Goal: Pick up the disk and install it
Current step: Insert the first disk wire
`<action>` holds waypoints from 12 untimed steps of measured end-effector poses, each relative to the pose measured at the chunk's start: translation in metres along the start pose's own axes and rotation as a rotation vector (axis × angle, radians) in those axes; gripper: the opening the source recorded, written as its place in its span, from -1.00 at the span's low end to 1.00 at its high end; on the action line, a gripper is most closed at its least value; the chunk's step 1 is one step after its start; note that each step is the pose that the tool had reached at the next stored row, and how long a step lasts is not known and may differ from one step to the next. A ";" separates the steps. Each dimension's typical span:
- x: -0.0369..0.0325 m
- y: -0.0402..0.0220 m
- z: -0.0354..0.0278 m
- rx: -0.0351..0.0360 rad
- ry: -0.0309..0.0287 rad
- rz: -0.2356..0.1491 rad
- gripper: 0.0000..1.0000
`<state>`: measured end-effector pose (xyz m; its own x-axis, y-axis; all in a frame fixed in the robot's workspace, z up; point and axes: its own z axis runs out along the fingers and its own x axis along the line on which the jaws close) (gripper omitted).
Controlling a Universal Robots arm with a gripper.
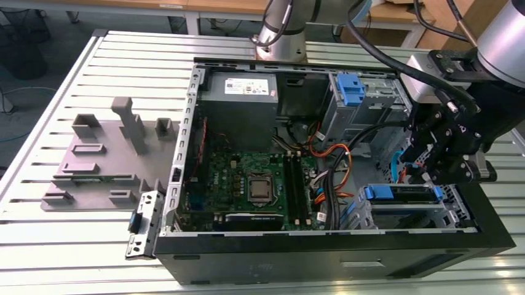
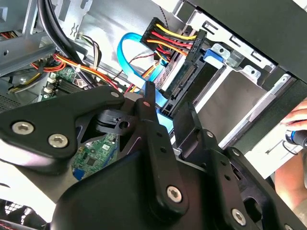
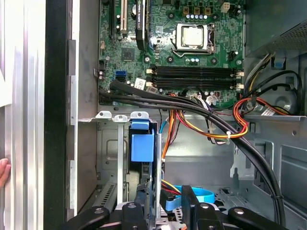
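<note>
The disk stands on edge in the lower drive cage at the exterior view's right, with blue rails at both ends. My gripper reaches down onto it from above. In the first wrist view the disk is edge-on with a blue rail end on top, and my gripper straddles it with a black finger on either side. The second wrist view shows the disk's green circuit board behind the linkage. There my gripper's fingers stand apart, close to a black connector with coloured wires.
The open computer case lies on a slatted metal table. Inside it are the motherboard, a grey power supply, an upper cage with a blue bracket and thick black cables. A grey fixture sits beside the case. A person's hand is near the case rim.
</note>
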<state>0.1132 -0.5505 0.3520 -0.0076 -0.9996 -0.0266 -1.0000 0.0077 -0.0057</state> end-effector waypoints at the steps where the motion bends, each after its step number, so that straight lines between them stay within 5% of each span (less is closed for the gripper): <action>1: 0.0000 0.0000 0.0001 0.0000 0.0000 0.000 -0.15; 5: 0.0000 0.0000 0.0002 0.0000 -0.0001 0.000 -0.18; 10: 0.0000 0.0000 0.0004 0.0000 -0.0001 0.000 -0.66; 12: 0.0000 0.0000 0.0005 0.0000 0.0000 0.000 -0.68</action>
<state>0.1132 -0.5505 0.3514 -0.0076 -0.9996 -0.0266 -1.0000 0.0077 -0.0058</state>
